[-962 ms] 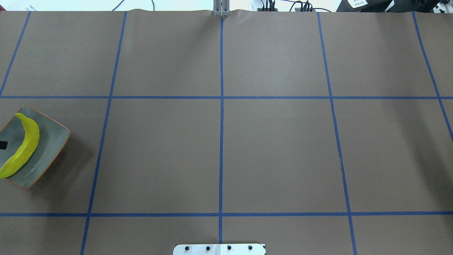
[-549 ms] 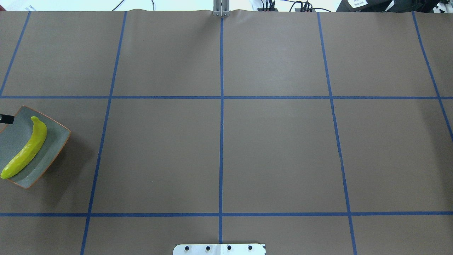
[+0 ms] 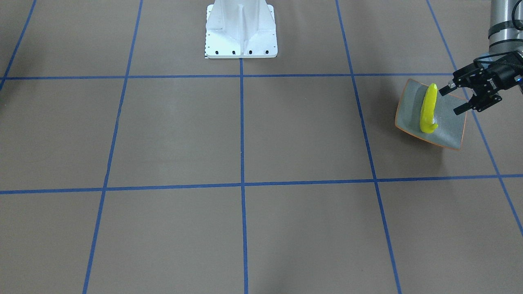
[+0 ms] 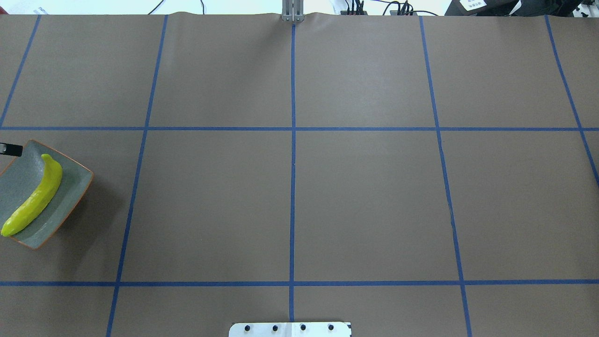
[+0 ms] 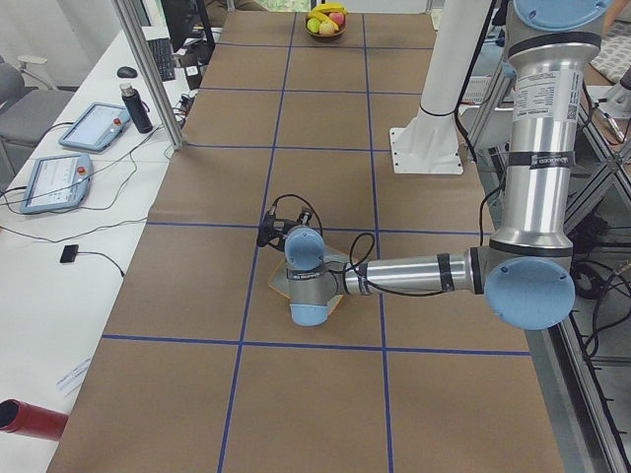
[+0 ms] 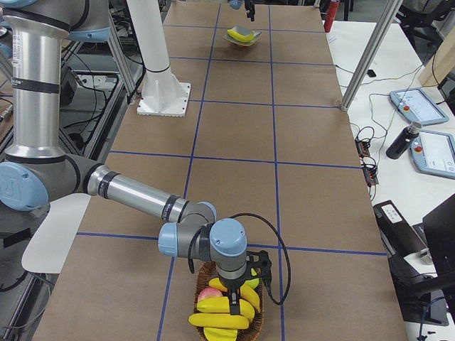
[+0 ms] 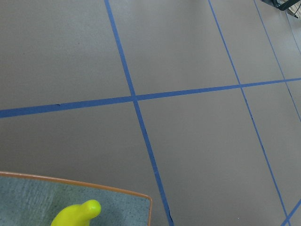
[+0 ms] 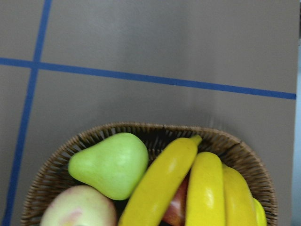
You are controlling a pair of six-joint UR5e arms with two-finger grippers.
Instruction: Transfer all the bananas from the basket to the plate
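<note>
One yellow banana (image 3: 428,108) (image 4: 33,196) lies along the grey, orange-rimmed plate (image 3: 451,128) (image 4: 72,185) at my far left. My left gripper (image 3: 450,101) hovers beside the plate's outer edge, open and holding nothing; only one fingertip (image 4: 11,150) shows in the overhead view. The left wrist view catches the plate corner (image 7: 117,200) and the banana tip (image 7: 77,214). The wicker basket (image 8: 94,139) (image 6: 252,327) holds several bananas (image 8: 162,181) (image 6: 220,307). My right gripper (image 6: 238,284) is low over them; it is open.
A green pear (image 8: 110,162) and an apple (image 8: 77,207) share the basket. The white robot base (image 3: 241,30) stands mid-table at my side. Tablets and a bottle (image 6: 398,138) rest on the side desk. Brown paper with blue tape lines covers the table.
The banana dropped out of the left gripper's hold and settled flat on the plate. The left fingertip has drawn back from over the plate to its far corner.
</note>
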